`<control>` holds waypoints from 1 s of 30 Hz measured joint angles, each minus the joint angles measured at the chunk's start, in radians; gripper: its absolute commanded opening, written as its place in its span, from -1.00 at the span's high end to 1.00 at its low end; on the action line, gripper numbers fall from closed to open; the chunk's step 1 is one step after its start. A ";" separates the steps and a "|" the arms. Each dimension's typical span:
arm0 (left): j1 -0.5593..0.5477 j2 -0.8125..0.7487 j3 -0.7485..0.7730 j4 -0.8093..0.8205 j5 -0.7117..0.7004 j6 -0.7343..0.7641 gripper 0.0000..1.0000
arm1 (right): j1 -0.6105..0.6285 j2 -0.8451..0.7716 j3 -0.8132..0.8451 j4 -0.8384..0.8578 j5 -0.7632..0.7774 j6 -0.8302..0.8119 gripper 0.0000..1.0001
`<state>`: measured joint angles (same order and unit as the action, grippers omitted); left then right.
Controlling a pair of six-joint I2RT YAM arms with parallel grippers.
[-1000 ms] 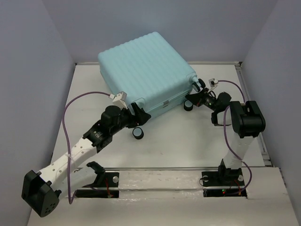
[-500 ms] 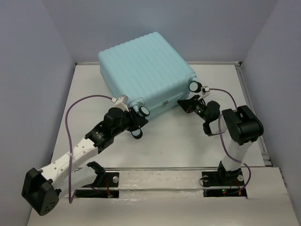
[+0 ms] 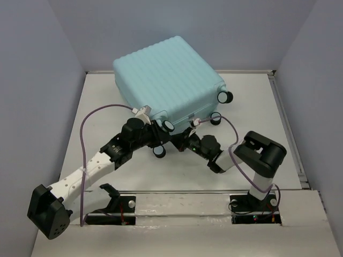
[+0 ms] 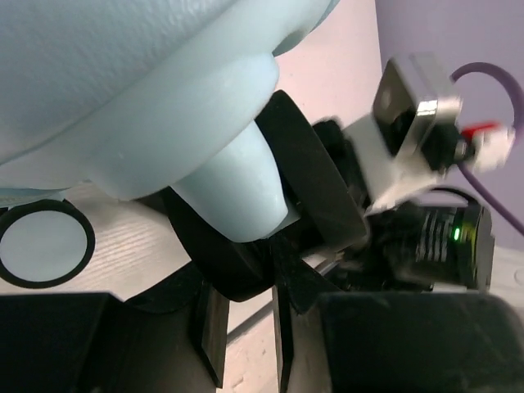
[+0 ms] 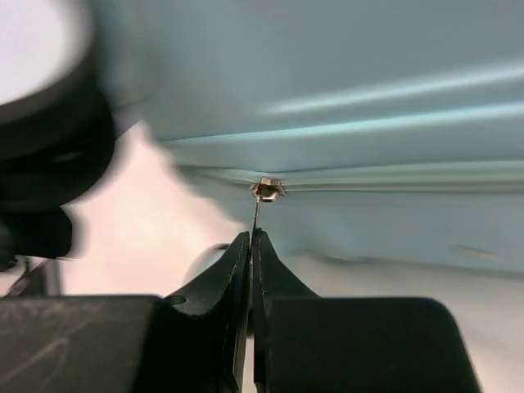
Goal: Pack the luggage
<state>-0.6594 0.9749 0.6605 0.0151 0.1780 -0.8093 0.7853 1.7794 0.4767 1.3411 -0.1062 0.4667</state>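
The luggage (image 3: pixel 166 80) is a pale aqua ribbed suitcase lying flat and closed at the back of the table. My left gripper (image 3: pixel 161 137) is at its near left corner, shut on a black caster wheel (image 4: pixel 246 262) under an aqua stem (image 4: pixel 233 192). A second caster (image 4: pixel 45 244) lies to the left of it. My right gripper (image 5: pixel 251 237) is shut on the thin metal zipper pull (image 5: pixel 256 214), which hangs from the slider (image 5: pixel 268 188) on the suitcase's seam. In the top view the right gripper (image 3: pixel 184 142) sits close beside the left one.
Two more casters (image 3: pixel 215 118) (image 3: pixel 225 97) stick out at the suitcase's near right corner. The right arm's elbow (image 3: pixel 261 155) bends over the white table (image 3: pixel 257 107). A raised rail (image 3: pixel 187 199) runs along the near edge, and purple walls close in both sides.
My left gripper has closed on the caster at the near left corner. My right arm has swung left along the suitcase's near side, from the right corner to beside the left gripper.
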 measured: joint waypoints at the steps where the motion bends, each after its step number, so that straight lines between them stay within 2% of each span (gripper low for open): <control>1: 0.000 0.010 0.013 -0.008 0.014 0.000 0.89 | 0.059 0.011 0.024 -0.011 0.009 -0.004 0.86; 5: 0.005 0.018 0.062 -0.078 0.051 0.003 0.88 | 0.224 0.075 0.123 -0.035 0.137 0.002 0.86; 12: 0.047 -0.020 0.075 -0.129 0.004 -0.053 0.88 | 0.296 0.229 0.257 0.084 0.240 0.062 0.86; 15: 0.056 -0.044 0.071 -0.113 -0.025 -0.080 0.88 | 0.309 0.303 0.357 0.093 0.289 0.114 0.86; 20: 0.060 -0.079 0.030 -0.065 -0.062 -0.115 0.88 | 0.338 0.336 0.402 0.096 0.373 0.221 0.86; 22: 0.060 -0.084 0.018 -0.045 -0.061 -0.133 0.88 | 0.344 0.336 0.402 0.096 0.394 0.240 0.51; 23: 0.059 -0.085 0.017 -0.042 -0.061 -0.141 0.86 | 0.346 0.335 0.401 0.096 0.397 0.245 0.07; 24: 0.059 -0.089 0.013 -0.035 -0.058 -0.143 0.76 | 0.348 0.330 0.396 0.092 0.386 0.251 -0.13; 25: 0.057 -0.094 0.006 -0.021 -0.051 -0.148 0.56 | 0.352 0.324 0.386 0.079 0.366 0.255 -0.27; 27: 0.040 -0.106 -0.018 0.015 -0.040 -0.150 0.41 | 0.378 0.296 0.333 0.039 0.314 0.240 -0.54; 28: 0.029 -0.114 -0.032 0.020 -0.035 -0.152 0.37 | 0.397 0.271 0.295 0.034 0.307 0.240 -0.59; 30: 0.014 -0.135 -0.053 0.039 -0.028 -0.153 0.16 | 0.415 0.193 0.191 0.002 0.277 0.227 -0.69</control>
<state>-0.6449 0.8394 0.6075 0.0540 0.1501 -0.9627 1.2007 1.9720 0.6674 1.3430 0.1703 0.6933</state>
